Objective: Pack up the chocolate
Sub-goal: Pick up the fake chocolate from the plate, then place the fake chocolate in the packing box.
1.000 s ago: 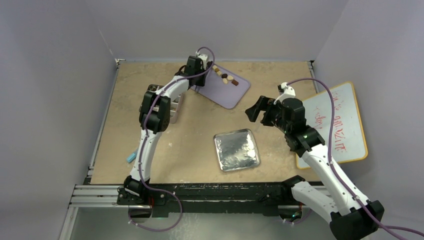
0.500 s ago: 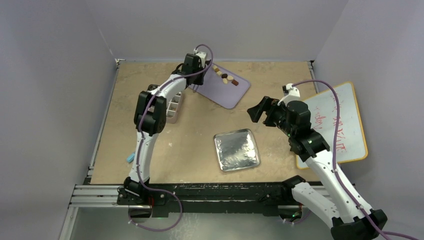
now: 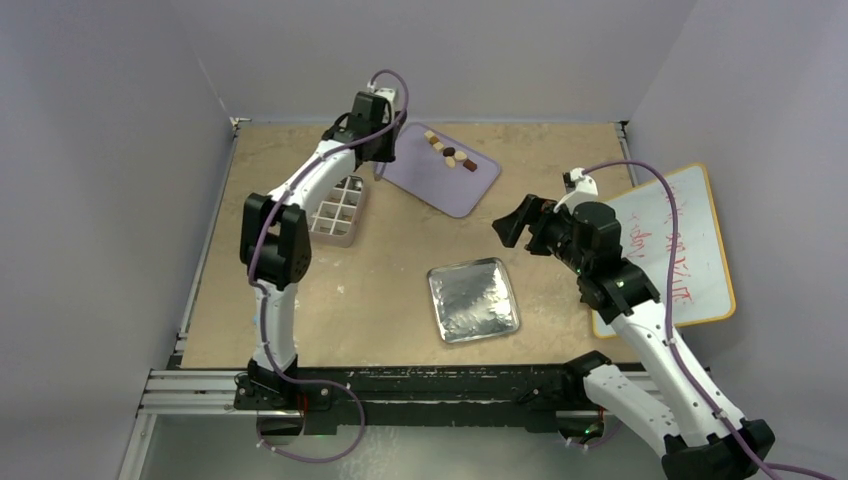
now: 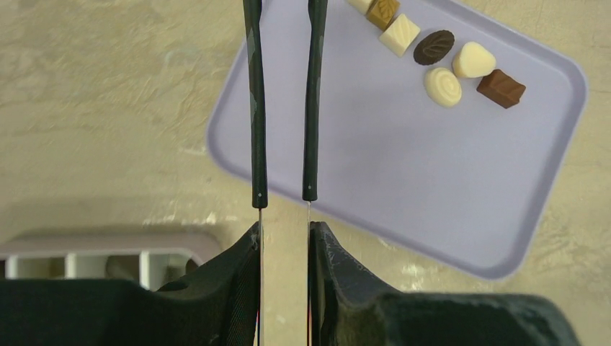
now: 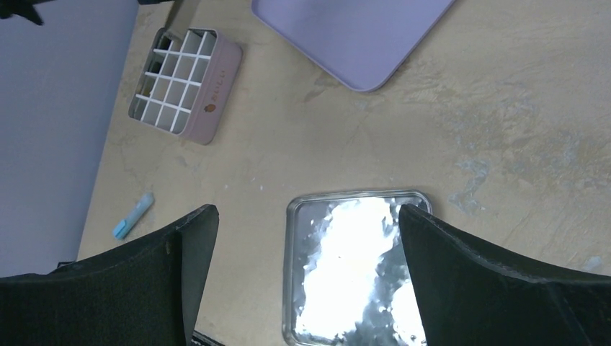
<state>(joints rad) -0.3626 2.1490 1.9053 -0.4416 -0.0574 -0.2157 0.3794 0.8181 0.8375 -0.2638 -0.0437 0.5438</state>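
Observation:
Several chocolate pieces (image 4: 443,61), dark brown, mid-brown and cream-white, lie in a short row (image 3: 450,152) at the far end of a lavender tray (image 4: 403,166). My left gripper (image 4: 284,227) is shut on black tweezers (image 4: 256,108), which reach over the tray's left edge, left of the chocolate. The top of the left wrist view cuts off their tips. In the top view the left gripper (image 3: 378,150) hangs at the tray's left corner. My right gripper (image 5: 308,216) stands open and empty above the silver lid (image 5: 360,267).
A pink box with a white grid of compartments (image 3: 336,210) stands left of the tray, also visible in the right wrist view (image 5: 185,83). The silver lid (image 3: 473,299) lies mid-table. A whiteboard (image 3: 680,250) leans at the right. A small blue object (image 3: 262,315) lies near the left edge.
My left arm has swung left and back, uncovering the pink box, with the tweezers still in its grip. The right arm shifted slightly early on, then stayed put.

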